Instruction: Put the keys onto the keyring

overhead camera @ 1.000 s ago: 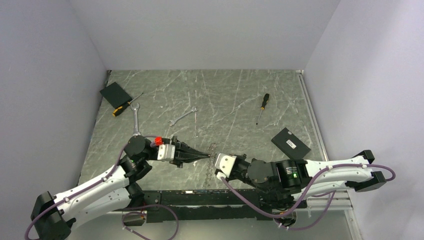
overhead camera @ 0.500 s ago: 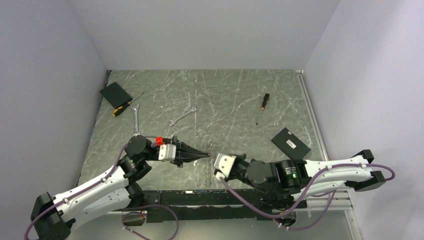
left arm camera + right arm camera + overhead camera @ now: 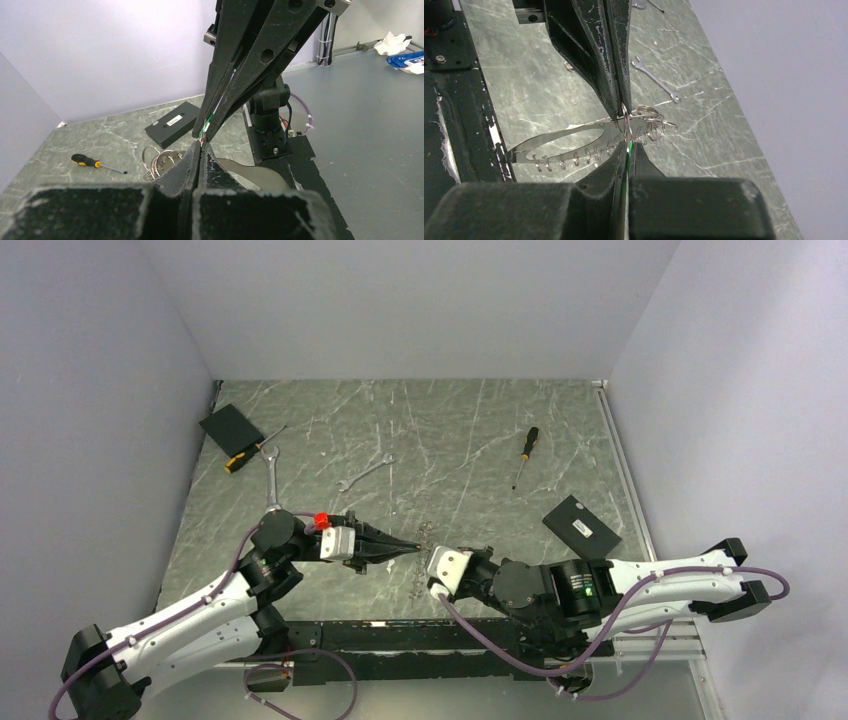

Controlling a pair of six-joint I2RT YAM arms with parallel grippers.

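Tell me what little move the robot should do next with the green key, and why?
I'd guess: ease the right gripper forward a touch, pushing the green key into the ring of the keyring that the left gripper pinches. Both grippers are shut, tip to tip, and the key sits right at that ring, not visibly threaded.

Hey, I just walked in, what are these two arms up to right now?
They are working a key onto the keyring, a flat metal loop carrying a row of small rings. The left gripper is shut on one of those rings, near the front of the table. The right gripper is shut on the green key, tip to tip with the left. Whether the key is threaded on cannot be told.
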